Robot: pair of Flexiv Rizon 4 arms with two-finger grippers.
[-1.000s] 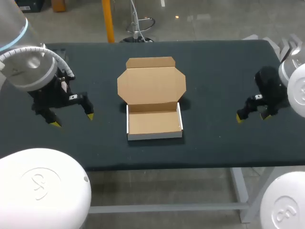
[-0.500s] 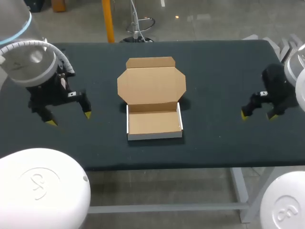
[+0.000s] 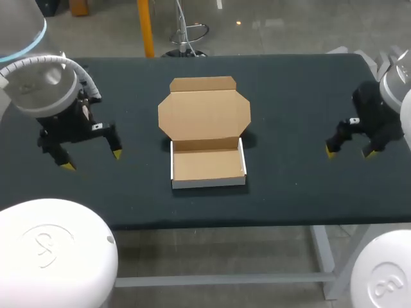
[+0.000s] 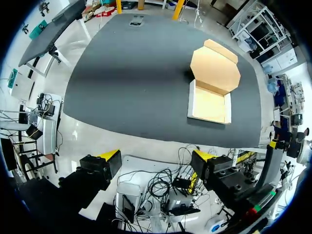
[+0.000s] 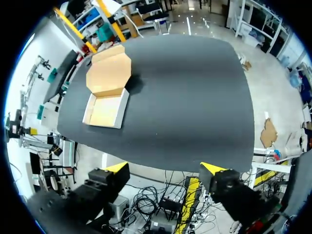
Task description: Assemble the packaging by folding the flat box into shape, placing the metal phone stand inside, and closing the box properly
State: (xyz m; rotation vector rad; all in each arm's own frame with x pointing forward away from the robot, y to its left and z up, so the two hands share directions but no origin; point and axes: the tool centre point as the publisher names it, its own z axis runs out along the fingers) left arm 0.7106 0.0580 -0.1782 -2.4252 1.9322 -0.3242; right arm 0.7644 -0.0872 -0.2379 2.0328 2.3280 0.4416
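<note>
1. The left arm (image 3: 40,83) comes in from the left side. Its wrist sits above the left gripper (image 3: 92,160), which points down.
2. Its 2 yellow-tipped fingers (image 3: 117,154) stand wide apart.
3. The right arm (image 3: 397,90) enters from the right. The right gripper (image 3: 350,153) points down, its 2 fingers likewise spread wide.

White rounded arm shells (image 3: 54,253) end in black wrists (image 3: 67,128) (yellow-tipped fingers (image 3: 117,154)).
</note>
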